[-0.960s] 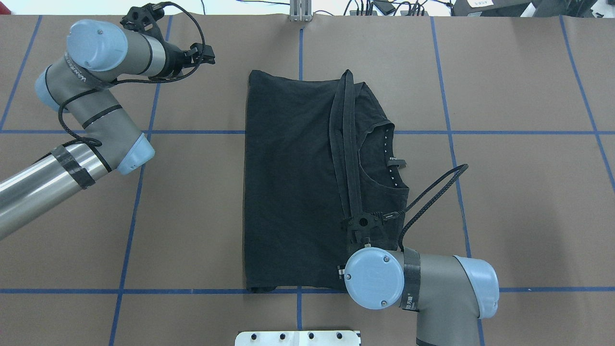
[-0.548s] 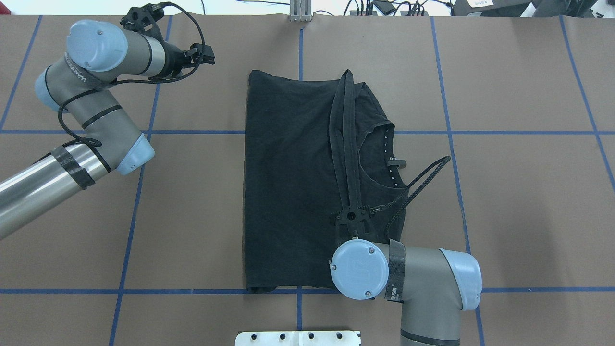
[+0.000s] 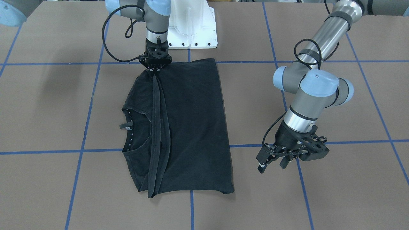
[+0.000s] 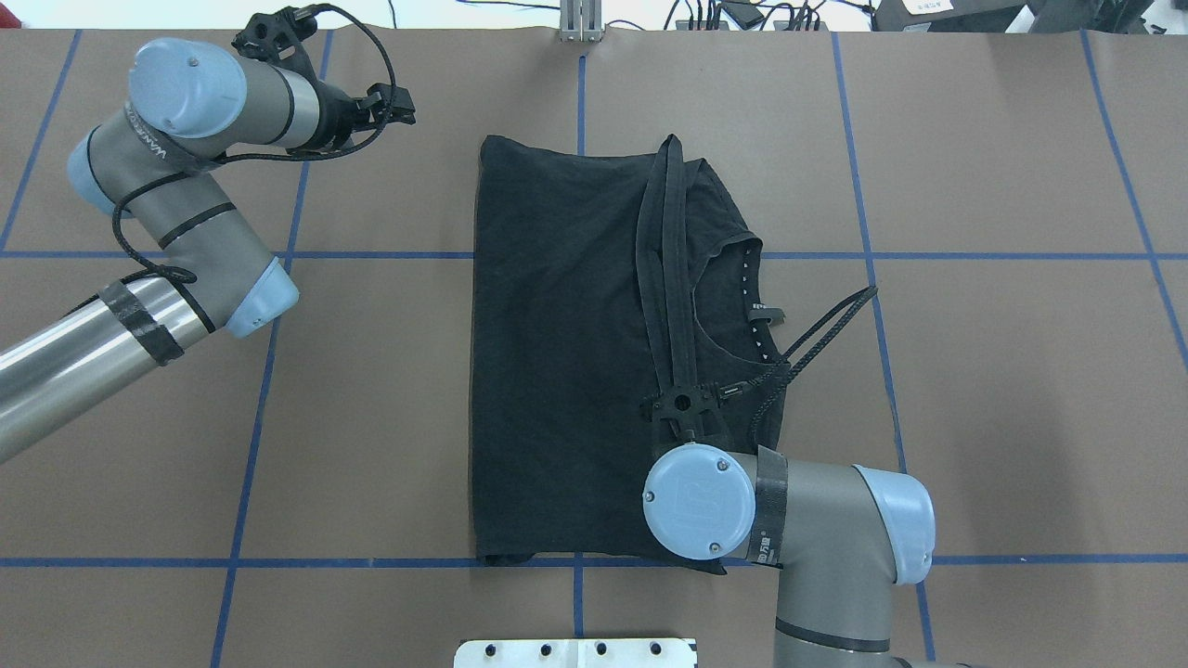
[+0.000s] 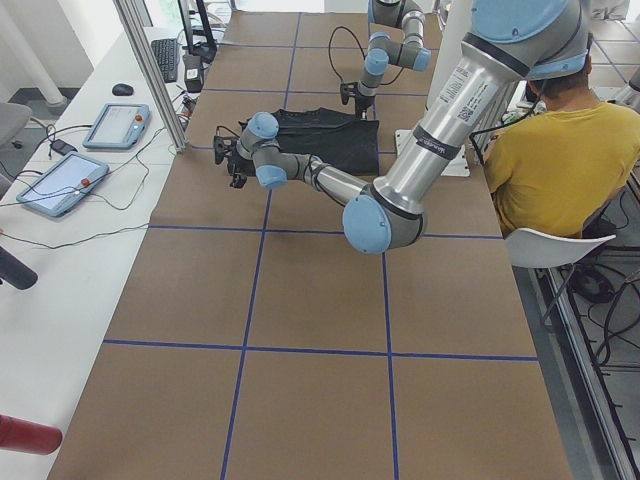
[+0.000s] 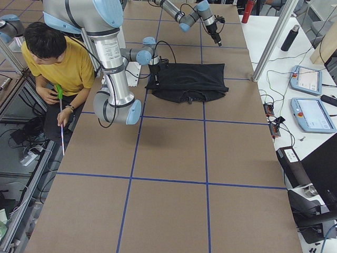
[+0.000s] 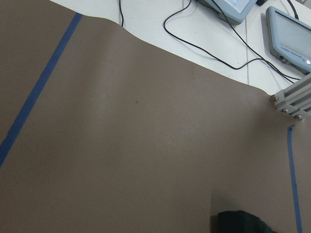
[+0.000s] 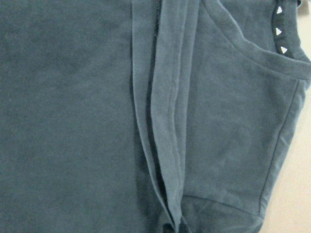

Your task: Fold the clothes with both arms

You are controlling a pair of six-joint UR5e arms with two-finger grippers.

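T-shirt [image 4: 557, 353] is black and lies flat in the middle of the brown table [image 4: 1002, 390], partly folded, with its plain side up; the neck hole [image 4: 742, 306] shows on the robot's right side; a long thin fold of cloth [image 4: 664, 260] runs from the far edge of the shirt toward the robot, next to the neck hole; the near end of that fold comes to a point right under the right gripper [image 3: 156, 71], and its fingers look pressed together on the cloth there, pinching it; the left gripper [image 3: 272, 163] is well away from the shirt, over bare table on the robot's left, with its fingers spread and nothing in them; the shirt is likely soft, light and floppy, so it will bend and sag where nothing holds it up, and it may slide or bunch up on the smooth table; it will not break; the best places to take hold are probably the edges and corners, pinching all the layers at once so none slips out; with only one end held, the far end of the fold may drag or twist, so the left gripper could help by taking that far end.
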